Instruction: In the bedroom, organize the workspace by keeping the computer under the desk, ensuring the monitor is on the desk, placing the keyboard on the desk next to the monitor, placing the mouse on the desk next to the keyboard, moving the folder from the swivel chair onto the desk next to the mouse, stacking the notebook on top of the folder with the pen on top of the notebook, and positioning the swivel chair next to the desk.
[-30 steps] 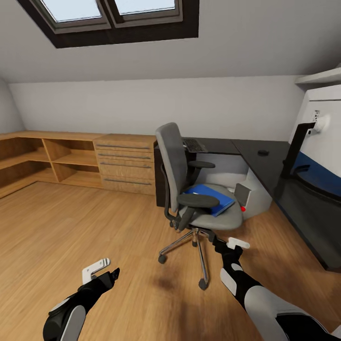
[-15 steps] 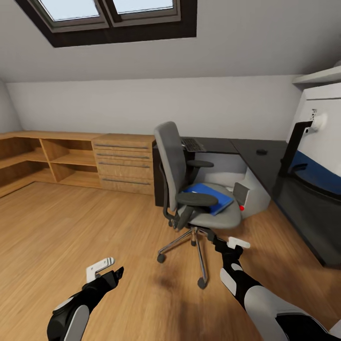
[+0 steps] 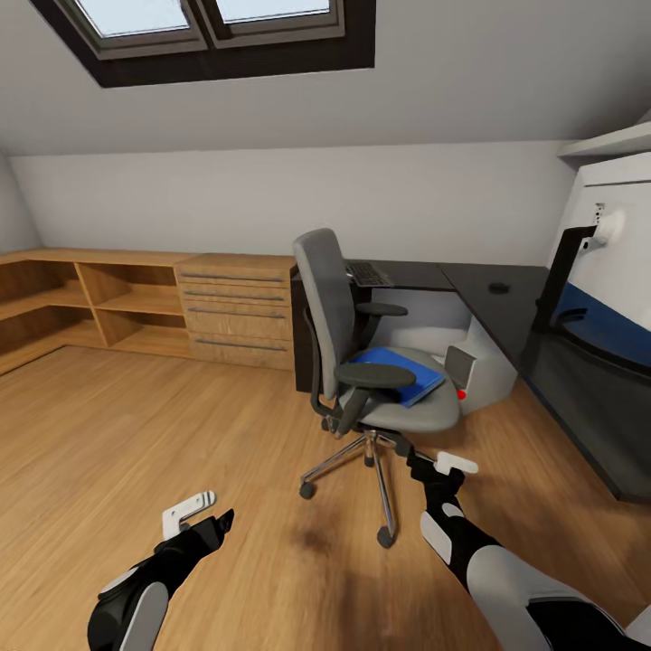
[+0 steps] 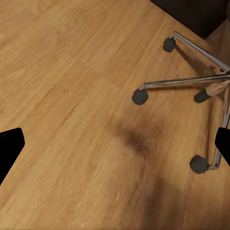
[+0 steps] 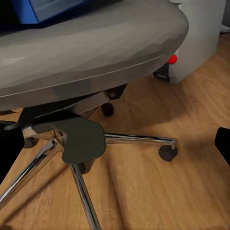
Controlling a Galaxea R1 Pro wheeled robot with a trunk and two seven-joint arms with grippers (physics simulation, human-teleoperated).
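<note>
The swivel chair stands on the wooden floor in front of the desk, side-on to me. A bright blue folder lies on its seat. The computer sits under the desk beside the chair. On the desk's far part lie the keyboard and the small mouse. My left gripper hangs open over bare floor, left of the chair's star base. My right gripper is open too, low beside the chair's base and under the seat. Notebook and pen are out of view.
A light wooden cabinet with drawers and open shelves lines the back wall at left. A black angled arm rises from the desk's right wing, holding the white and blue monitor. Open floor lies left of the chair.
The whole picture has shifted a little to the left, so the camera moved. Both grippers keep almost the same pose, and the chair and folder stay put.
</note>
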